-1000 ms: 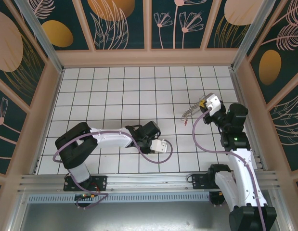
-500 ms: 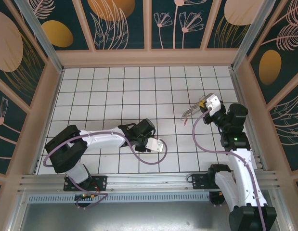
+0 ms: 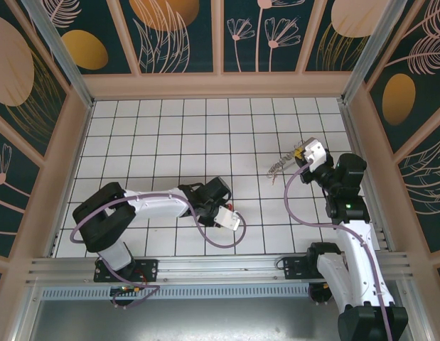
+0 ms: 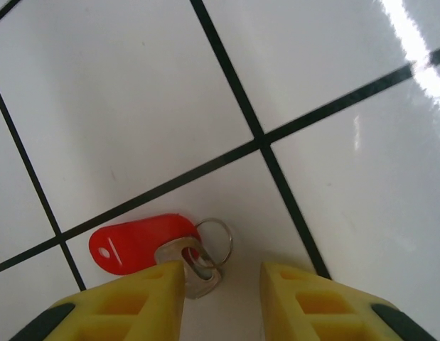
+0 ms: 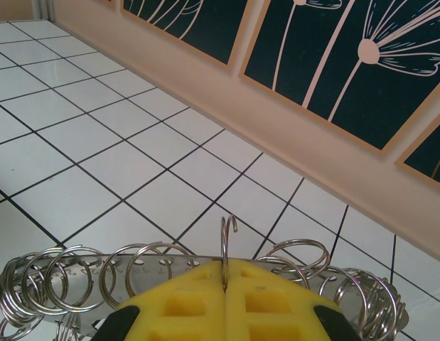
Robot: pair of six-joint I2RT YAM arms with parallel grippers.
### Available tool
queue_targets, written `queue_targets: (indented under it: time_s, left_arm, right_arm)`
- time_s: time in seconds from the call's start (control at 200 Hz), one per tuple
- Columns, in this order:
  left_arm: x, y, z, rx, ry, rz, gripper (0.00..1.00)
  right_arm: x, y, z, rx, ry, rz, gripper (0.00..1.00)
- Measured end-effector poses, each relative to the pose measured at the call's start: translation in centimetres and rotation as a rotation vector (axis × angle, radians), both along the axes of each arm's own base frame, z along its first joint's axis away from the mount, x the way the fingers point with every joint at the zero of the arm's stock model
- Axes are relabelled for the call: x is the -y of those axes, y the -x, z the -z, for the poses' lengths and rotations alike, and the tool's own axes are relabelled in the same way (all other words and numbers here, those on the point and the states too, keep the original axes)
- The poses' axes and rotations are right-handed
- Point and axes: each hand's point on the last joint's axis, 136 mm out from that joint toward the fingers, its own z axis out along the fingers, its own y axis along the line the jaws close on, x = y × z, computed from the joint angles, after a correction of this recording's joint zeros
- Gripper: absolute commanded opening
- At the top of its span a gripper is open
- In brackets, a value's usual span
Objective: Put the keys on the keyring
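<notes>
Left tool is low over the table, jaws narrowly apart. The key lies flat on a tile, its metal end against one finger. I see my right tool clamped on the keyring, held above the tiles.

Bright, even light, soft shadows, and a glare streak across the glossy tiles.

Nothing legible anywhere: no text, labels, brands or numbers on the key or on the wall panels, which carry only flower and leaf art.
</notes>
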Motion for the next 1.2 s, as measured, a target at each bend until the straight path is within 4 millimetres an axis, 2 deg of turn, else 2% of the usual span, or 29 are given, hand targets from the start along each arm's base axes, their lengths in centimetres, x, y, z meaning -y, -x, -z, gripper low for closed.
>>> queue_targets:
  time_s: [0.2,0.41,0.741,1.201]
  left_arm:
    - [0.3,-1.1,0.3,0.048,-0.032,0.022,0.31]
    - [0.4,-1.0,0.3,0.053,-0.032,0.049,0.30]
    - [0.6,-0.7,0.2,0.041,-0.017,0.063,0.22]
    - [0.9,-0.5,0.1,0.030,-0.001,0.071,0.19]
  right_arm:
    - [0.0,0.0,0.0,0.000,0.000,0.000,0.00]
    - [0.0,0.0,0.0,0.000,0.000,0.000,0.00]
    - [0.0,0.1,-0.2,0.006,0.000,0.001,0.00]
    - [0.0,0.1,-0.2,0.006,0.000,0.001,0.00]
